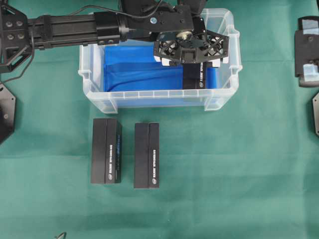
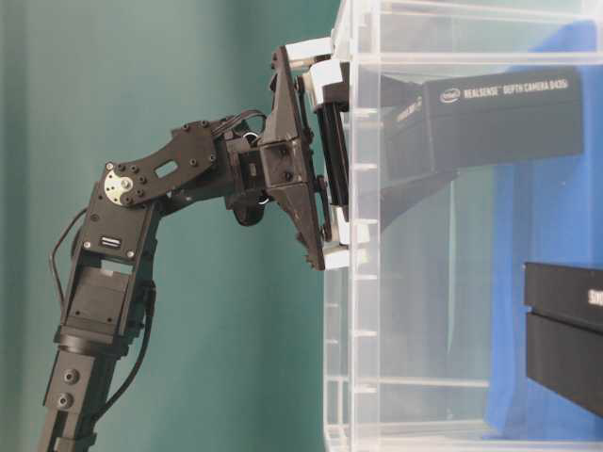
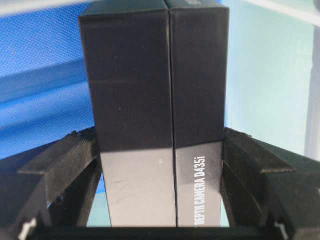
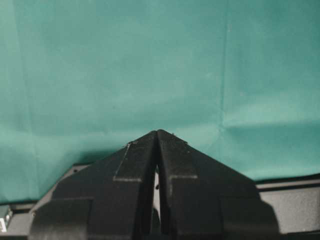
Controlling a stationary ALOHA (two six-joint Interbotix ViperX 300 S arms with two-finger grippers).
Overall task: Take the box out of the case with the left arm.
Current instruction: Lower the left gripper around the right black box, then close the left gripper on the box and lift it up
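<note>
case: large clear translucent plastic tub [image 1: 94,84] with a bright blue sheet [image 1: 134,74] lining the bottom, sits at the far middle of the green-covered desk [image 1: 224,174].
box: long black cardboard carton with white "depth camera" lettering [image 3: 155,100], inside the tub at its right end. Table-level view shows it up off the floor of the tub and tilted, so it reads as lifted rather than resting.
left hand: black openwork head with white edges [image 1: 192,47] reaches in over the far rim, pointing down. Fingers [image 3: 60,170] are pinching the box across its narrow width, one on each long face. That grip suits it: narrow span, flat parallel sides, nothing to slip round.
right hand: parked over bare green cloth at the right [image 4: 157,137], fingers pressed together, holding nothing. Out of the way, since the job belongs to the other arm.
other boxes: two matching black cartons [image 1: 105,151] [image 1: 146,155] lie side by side on the desk just near of the tub, slightly apart. Probably the pick-up zone, judging by the neat row.
step: lowering under way. Box not yet down on the tub floor.
risk: the near wall and rim are close; the box end may catch, though clearance is hard to judge through the plastic.
</note>
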